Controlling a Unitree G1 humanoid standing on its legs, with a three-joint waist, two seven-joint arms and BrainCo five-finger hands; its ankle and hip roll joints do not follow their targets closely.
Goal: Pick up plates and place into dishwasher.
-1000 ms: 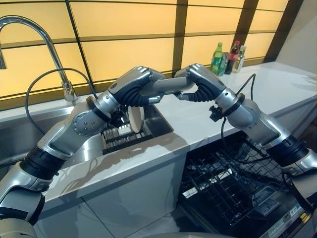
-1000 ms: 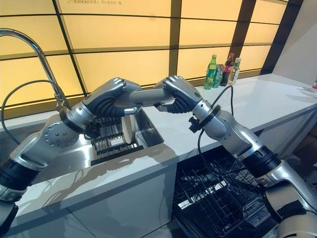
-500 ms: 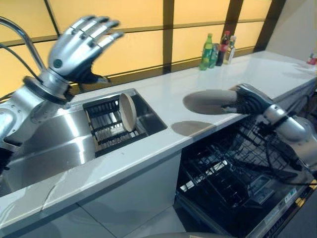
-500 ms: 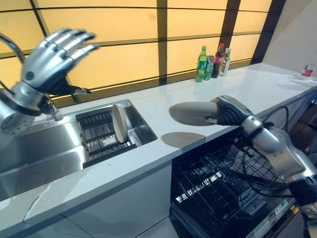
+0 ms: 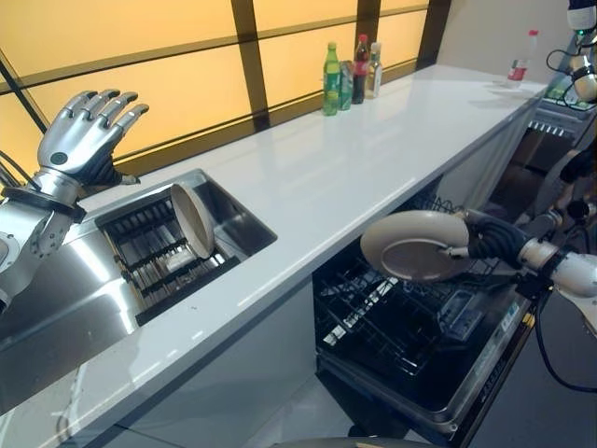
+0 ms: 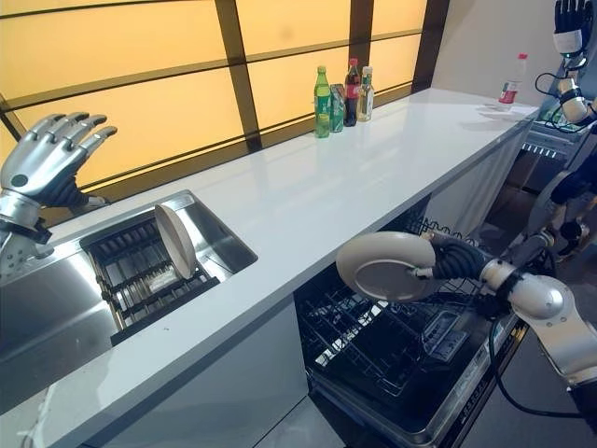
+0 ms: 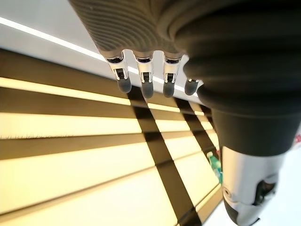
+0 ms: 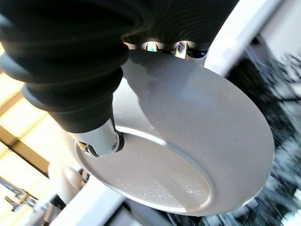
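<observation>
In the left eye view, the right hand (image 5: 490, 241) at the right of the frame grasps a pale plate (image 5: 415, 245) by its rim, holding it nearly level in the air above the open dishwasher (image 5: 410, 336). The plate hangs just past the front edge of the white worktop (image 5: 364, 159), with the dark wire rack (image 5: 373, 313) below it. A second plate (image 5: 193, 220) stands on edge in the drying rack (image 5: 154, 257) inside the steel sink (image 5: 56, 299) at centre left. The left hand (image 5: 84, 135) is raised at the upper left, released, fingers spread, well apart from the sink. Three bottles (image 5: 352, 75) stand at the worktop's far edge in the upper centre; the long stretch of worktop between them and the sink lies bare.

The right eye view gives the same layout: the held plate (image 6: 384, 266) is well apart from the plate in the sink (image 6: 174, 241).

The left wrist view shows the left hand's straight fingers (image 7: 146, 80) against the yellow panelled wall (image 7: 70, 155).

In the right wrist view, the thumb (image 8: 101, 136) presses on the plate's (image 8: 188, 141) upper face with the fingers curled behind its rim.
</observation>
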